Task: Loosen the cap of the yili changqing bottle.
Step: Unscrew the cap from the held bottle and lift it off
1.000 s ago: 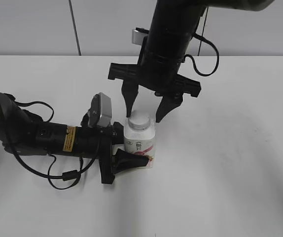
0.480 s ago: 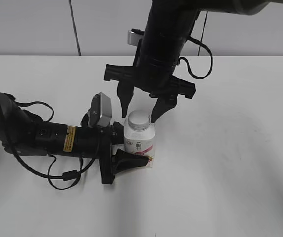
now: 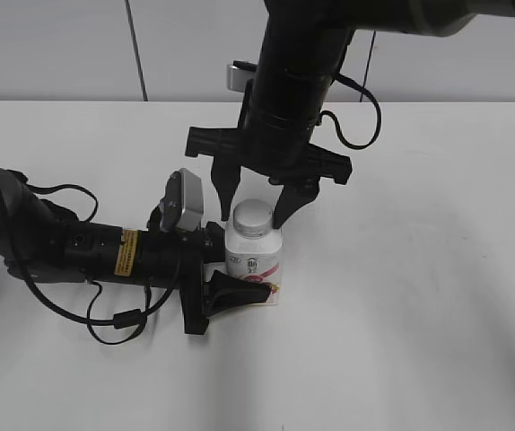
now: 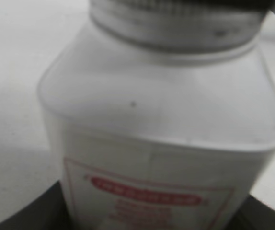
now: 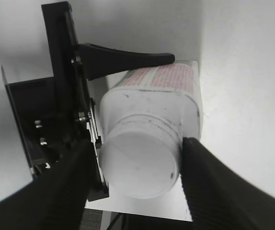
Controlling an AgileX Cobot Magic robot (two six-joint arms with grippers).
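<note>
- the bottle (image 3: 254, 260) is seen upright on the white table (image 3: 419, 296), a little left of the middle in the exterior view, with the cap (image 3: 253, 216) seated on its neck.
- the bottle's body is clamped by the left gripper (image 3: 240, 285), which lies low along the table; one dark finger is seen pressed along the labelled side in the right wrist view, and the bottle fills the left wrist view.
- the right gripper (image 3: 253, 203) is held above the cap, its fingers spread wider than the cap; nothing is gripped by it.
- in the right wrist view the cap (image 5: 142, 163) is bracketed by the two fingers (image 5: 70, 187), and whether it is touched by either cannot be told.
- as a judgement, the holding step is done; the closing on the cap and the twist are left, and no sign of a loosened cap can be seen.
- little room is left on the bottle's left side, where the left gripper's body and its wrist camera (image 3: 182, 199) stand just beside the right gripper's left finger.
- open table is found to the right of and in front of the bottle; the table's far edge against the wall (image 3: 78, 45) is well apart from the work.
- a clash with the left wrist camera is judged the main risk when the right gripper is turned.
</note>
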